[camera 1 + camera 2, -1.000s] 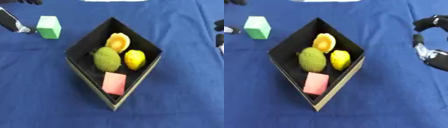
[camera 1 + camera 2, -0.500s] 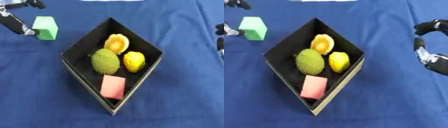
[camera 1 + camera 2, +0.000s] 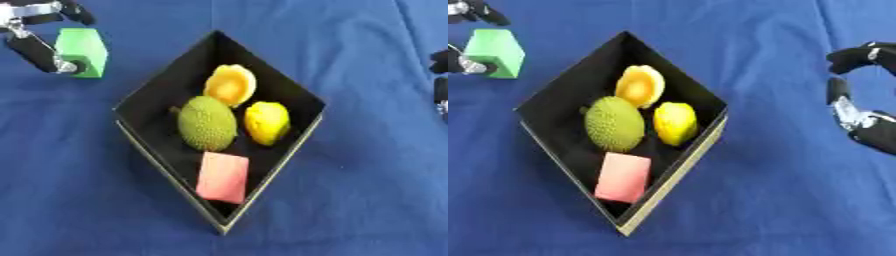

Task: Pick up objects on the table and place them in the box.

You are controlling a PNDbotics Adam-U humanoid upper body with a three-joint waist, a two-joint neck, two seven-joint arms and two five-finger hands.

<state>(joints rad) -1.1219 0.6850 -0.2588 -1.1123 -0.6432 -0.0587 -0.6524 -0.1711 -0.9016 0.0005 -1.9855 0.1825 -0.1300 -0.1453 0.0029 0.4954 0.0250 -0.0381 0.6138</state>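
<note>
Green block (image 3: 84, 51) sits on the blue tablecloth (image 3: 367, 165) at upper left in the left eye view, between the thumb and curled fingers of the robot's left hand (image 3: 37, 35), which is partly cut off by the frame's edge; whether the block is lifted off the cloth cannot be told. Just right of it stands the black box (image 3: 149, 90), holding 4 items: a bumpy green fruit (image 3: 207, 123), a lemon (image 3: 266, 122), an orange-yellow halved fruit (image 3: 231, 85) and a pink block (image 3: 222, 177). Only a dark sliver of the right hand shows at the right edge.

Right eye view: the right hand (image 3: 859, 100) hangs well apart from the box, fingers curled, holding nothing, its wrist cut off.
</note>
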